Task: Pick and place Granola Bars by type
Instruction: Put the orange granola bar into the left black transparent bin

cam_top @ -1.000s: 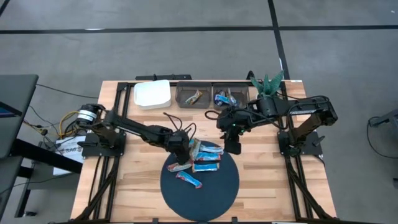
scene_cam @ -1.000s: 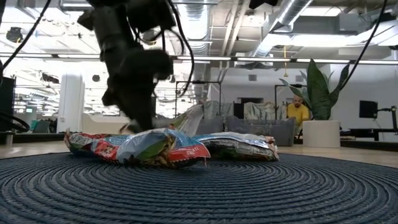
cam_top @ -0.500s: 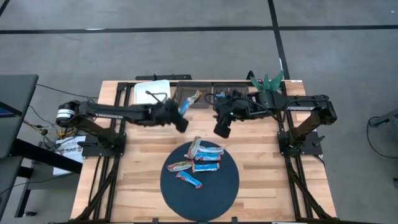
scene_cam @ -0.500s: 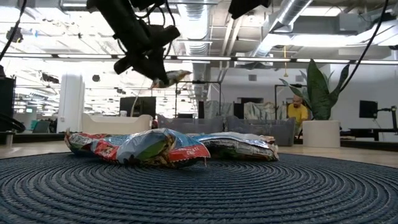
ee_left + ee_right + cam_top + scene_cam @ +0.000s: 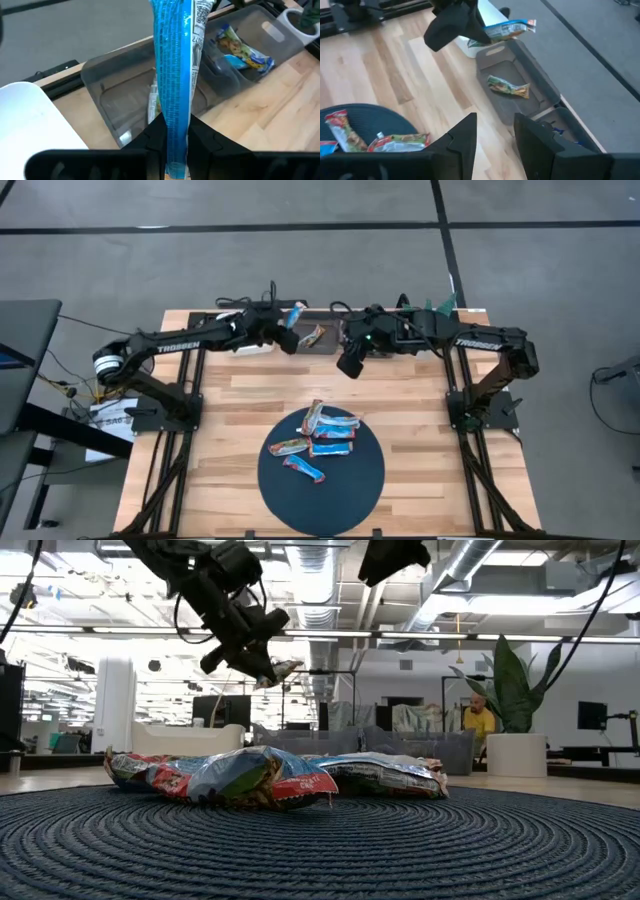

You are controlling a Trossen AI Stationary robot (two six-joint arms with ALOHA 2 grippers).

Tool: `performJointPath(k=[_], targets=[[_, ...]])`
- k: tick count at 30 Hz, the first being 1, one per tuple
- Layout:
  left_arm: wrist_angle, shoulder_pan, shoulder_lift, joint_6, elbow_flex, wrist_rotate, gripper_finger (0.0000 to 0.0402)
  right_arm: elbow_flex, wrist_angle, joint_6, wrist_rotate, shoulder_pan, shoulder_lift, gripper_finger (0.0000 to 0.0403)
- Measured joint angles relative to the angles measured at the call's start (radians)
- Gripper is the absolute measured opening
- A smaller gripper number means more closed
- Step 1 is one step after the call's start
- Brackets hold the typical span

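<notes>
Wooden surface (image 5: 230, 395) under bright office lights, dark round mat (image 5: 345, 485) at the near edge with six bars (image 5: 322, 438) still heaped on it. The left tool (image 5: 290, 330) is pinched tight on a blue bar (image 5: 175, 65), which sticks straight out from between its fingers, hanging above the left bin (image 5: 312, 335) at the far edge. One bar (image 5: 508, 86) already lies in that bin; the right bin (image 5: 250, 42) holds others. To do this well, bring the bar low over the bin's middle, clear of the walls, then release. The right tool (image 5: 494, 131) waits just right of it, fingers parted, empty.
</notes>
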Motion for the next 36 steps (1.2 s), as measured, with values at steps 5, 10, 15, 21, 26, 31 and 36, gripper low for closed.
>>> performJointPath(k=[5,10,15,21,26,31,36], targets=[[0.083,0.043,0.058,0.001,0.003,0.104,0.0039,0.000,0.001,0.000,0.000,-0.029,0.000,0.0123],[0.078,0.043,0.158,0.057,0.096,0.112,0.0039,0.000,0.003,0.000,-0.002,-0.046,0.000,0.0123],[0.002,0.044,0.247,0.132,0.231,0.089,0.0039,0.000,0.003,0.000,-0.003,-0.050,0.000,0.0122],[-0.092,0.058,0.291,0.184,0.308,0.096,0.0043,0.000,0.001,0.000,-0.003,-0.049,0.000,0.0122],[-0.096,0.073,0.291,0.183,0.308,0.099,0.0086,0.000,0.001,0.000,-0.003,-0.049,0.000,0.0122],[-0.098,0.087,0.291,0.155,0.308,0.135,0.0141,0.000,0.001,0.000,-0.003,-0.049,0.000,0.0123],[-0.105,0.078,0.291,0.138,0.308,0.261,0.0156,0.000,-0.002,0.000,-0.005,-0.049,0.000,0.0123]])
